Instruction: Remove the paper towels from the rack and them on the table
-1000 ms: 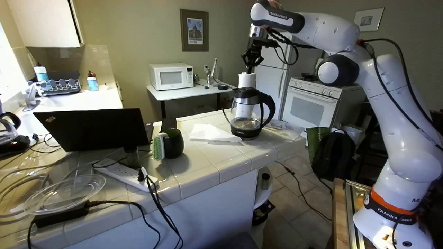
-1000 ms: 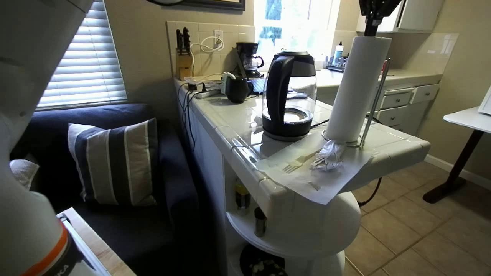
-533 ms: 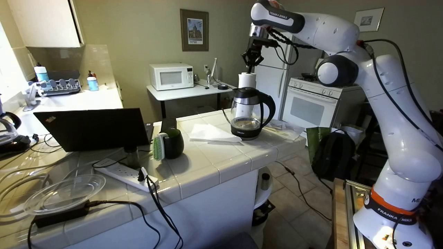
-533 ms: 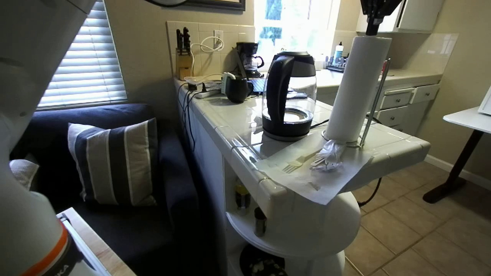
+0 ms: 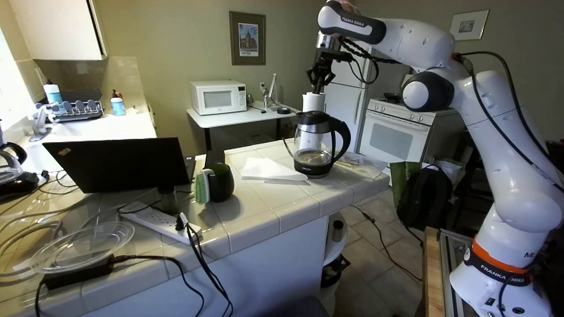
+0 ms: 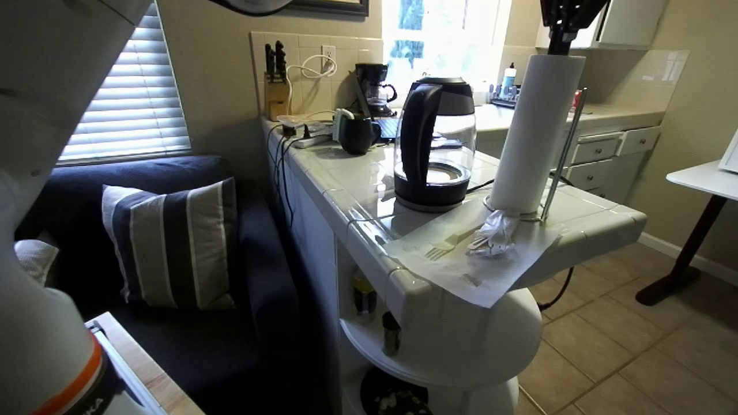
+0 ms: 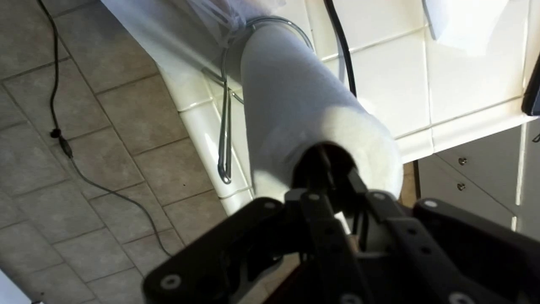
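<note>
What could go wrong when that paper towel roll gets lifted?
The pincer reaches into the top of the paper towel roll; without a firm hold, the roll could slip off. The rack might drag along and tip: it stands near an edge of the table. A swinging roll could also knock the kettle standing close by.

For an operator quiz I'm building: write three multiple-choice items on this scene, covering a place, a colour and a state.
1. Where is the hand?
A) over the stove
B) at the top of the roll
C) beside the laptop

2. What colour is the kettle's handle?
A) red
B) white
C) black

3. How is the roll?
A) standing in its rack
B) lying flat
C) unwound

1: B, both exterior views show it there.
2: C, seen in both exterior views.
3: A, the rack's wire circles its base in the wrist view.
</note>
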`<state>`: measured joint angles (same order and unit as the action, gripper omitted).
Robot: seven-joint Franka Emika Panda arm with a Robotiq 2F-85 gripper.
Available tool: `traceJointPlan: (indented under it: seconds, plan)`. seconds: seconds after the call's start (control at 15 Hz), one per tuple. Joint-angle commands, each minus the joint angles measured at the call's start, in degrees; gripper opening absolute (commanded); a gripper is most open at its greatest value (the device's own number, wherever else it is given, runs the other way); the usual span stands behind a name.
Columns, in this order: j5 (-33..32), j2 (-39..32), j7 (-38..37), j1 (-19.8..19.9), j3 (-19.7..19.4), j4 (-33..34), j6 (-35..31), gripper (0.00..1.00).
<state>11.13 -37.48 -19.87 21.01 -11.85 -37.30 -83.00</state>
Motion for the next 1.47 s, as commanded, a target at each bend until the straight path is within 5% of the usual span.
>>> traceJointPlan:
  seconds: [0.0, 1.0, 1.13, 1.4]
  plan:
    - [0.6, -1.9, -1.0, 0.5, 0.3, 3.2, 1.9, 0.17]
    - [-0.1, -2.9, -0.7, 0.0, 0.1, 3.6, 2.5, 0.13]
    - [-0.2, -2.7, -0.7, 0.0, 0.0, 3.7, 2.5, 0.2]
    - [-0.3, -2.4, -0.7, 0.0, -0.1, 3.7, 2.5, 0.54]
